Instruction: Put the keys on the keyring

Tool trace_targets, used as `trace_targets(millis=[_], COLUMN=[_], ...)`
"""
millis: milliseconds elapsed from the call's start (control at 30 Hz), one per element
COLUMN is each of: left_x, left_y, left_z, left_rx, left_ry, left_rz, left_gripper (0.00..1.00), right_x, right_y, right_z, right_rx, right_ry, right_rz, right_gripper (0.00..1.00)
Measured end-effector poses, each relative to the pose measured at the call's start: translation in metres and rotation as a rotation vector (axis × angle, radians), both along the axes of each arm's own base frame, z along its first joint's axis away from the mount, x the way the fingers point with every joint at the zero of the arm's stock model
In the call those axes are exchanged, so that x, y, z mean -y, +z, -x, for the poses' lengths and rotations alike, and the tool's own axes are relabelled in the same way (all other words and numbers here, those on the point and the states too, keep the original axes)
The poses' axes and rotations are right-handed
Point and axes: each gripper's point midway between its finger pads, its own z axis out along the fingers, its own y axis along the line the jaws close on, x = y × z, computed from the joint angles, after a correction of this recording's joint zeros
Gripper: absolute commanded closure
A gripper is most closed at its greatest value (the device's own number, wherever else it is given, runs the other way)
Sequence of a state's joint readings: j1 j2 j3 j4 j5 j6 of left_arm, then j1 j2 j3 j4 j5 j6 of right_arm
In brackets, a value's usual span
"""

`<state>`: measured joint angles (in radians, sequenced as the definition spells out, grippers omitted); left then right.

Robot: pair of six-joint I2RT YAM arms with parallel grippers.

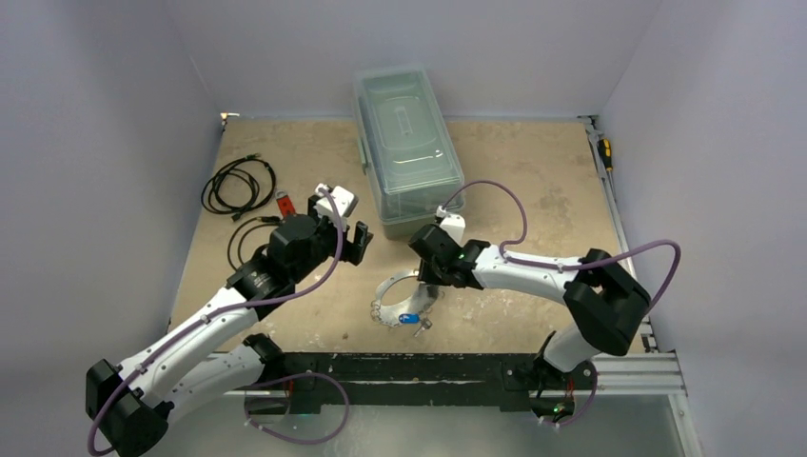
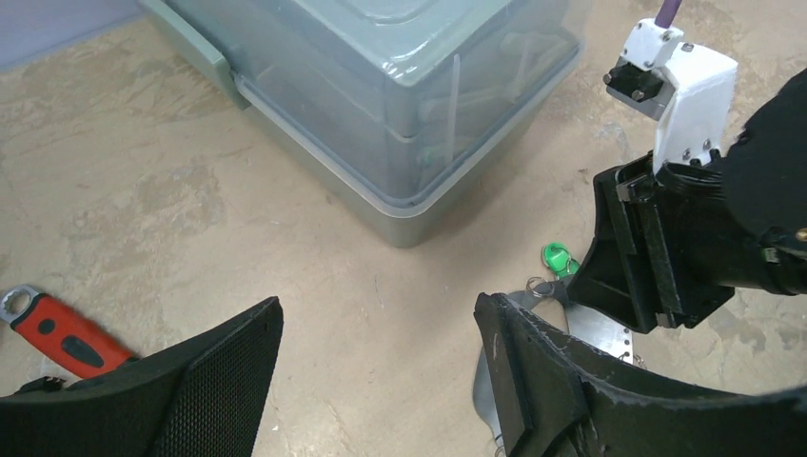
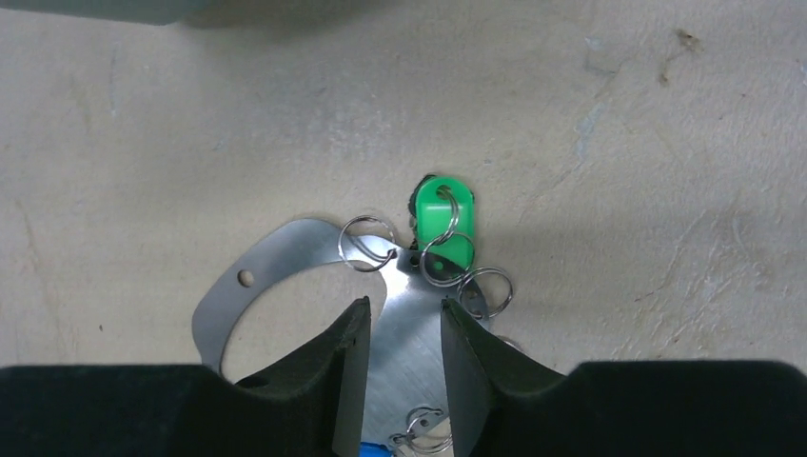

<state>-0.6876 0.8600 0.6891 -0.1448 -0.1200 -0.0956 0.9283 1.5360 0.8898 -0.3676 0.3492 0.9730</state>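
From above: green key [image 3: 444, 224] buried under the right claw [image 1: 431, 288], part of the keyring [image 1: 388, 297] covered too; blue key [image 1: 409, 319] too small for detail. In the right wrist view: near half of the keyring cut off behind the fingers [image 3: 338, 371] and the bottom edge, blue key reduced to a sliver; contact between fingers and band impossible to tell. In the left wrist view: keyring mostly masked by both claws, red-handled wrench [image 2: 59, 335] clipped behind the left claw [image 2: 379, 309], storage box [image 2: 381, 105] cropped at the top edge.

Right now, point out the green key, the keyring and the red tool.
green key [image 3: 430, 217]: right wrist view, plastic head.
keyring [image 3: 276, 262]: right wrist view, flat band.
red tool [image 2: 65, 340]: left wrist view, handle.
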Motion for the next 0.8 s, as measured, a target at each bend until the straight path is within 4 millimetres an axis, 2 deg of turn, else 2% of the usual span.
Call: trace_targets(millis=[367, 800], left_x=[0.004, 0.01], left_y=[0.003, 0.002], left_z=[0.004, 0.008], left_rx=[0.005, -0.004], left_ry=[-0.025, -0.057], left_rz=[0.012, 0.015], left_gripper=[0.25, 0.25], right_x=[0.014, 0.008], right_y=[-0.023, -0.012], right_z=[-0.016, -0.027], right_rx=[0.006, 0.059], right_ry=[-0.13, -0.145], right_rz=[0.049, 0.008], right_gripper=[0.75, 0.74])
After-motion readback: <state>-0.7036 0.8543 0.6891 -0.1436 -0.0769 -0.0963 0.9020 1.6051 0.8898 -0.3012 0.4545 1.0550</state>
